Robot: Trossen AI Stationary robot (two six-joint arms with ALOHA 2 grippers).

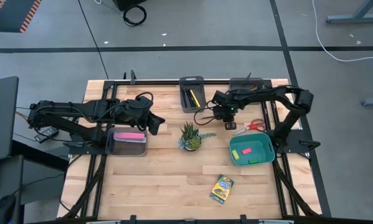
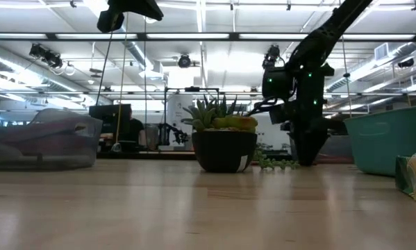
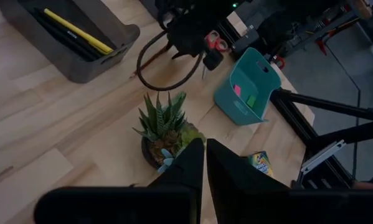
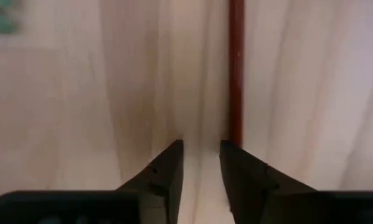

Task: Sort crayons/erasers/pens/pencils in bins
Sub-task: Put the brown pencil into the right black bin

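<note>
- Red pencil (image 4: 236,68) is seen lying on the bare wood of the table (image 1: 167,180) in the right wrist view, running away from the right gripper (image 4: 202,163); it lines up with one finger rather than with the gap between them.
- Right gripper (image 1: 228,124) is held low over the table between the small potted plant (image 1: 190,135) and the scissors (image 1: 256,126), just behind the teal bin (image 1: 268,151). Its fingers are parted by a narrow gap with nothing between them.
- Step in hand is judged to be the pick-up of that pencil: a descent over it, not yet a grasp.
- Next move is judged to call for a small sideways shift so the pencil sits between the fingers, then a closing pinch; otherwise the stick is likely to be pushed aside.
- Right arm is reached in from the table's right edge, elbow raised, wrist pointed downward; in the low view the gripper (image 2: 306,149) hangs close to the wood.
- Left gripper (image 1: 156,122) is parked above the table near the grey bin (image 1: 127,148) holding a long pink bar (image 1: 129,135); its fingers are pressed together and empty.
- Dark bin (image 1: 192,93) at the back edge already holds black and yellow pens (image 1: 193,98).
- Teal bin holds erasers (image 1: 245,151); the crayon box (image 1: 221,188) lies unsorted near the front edge.
</note>
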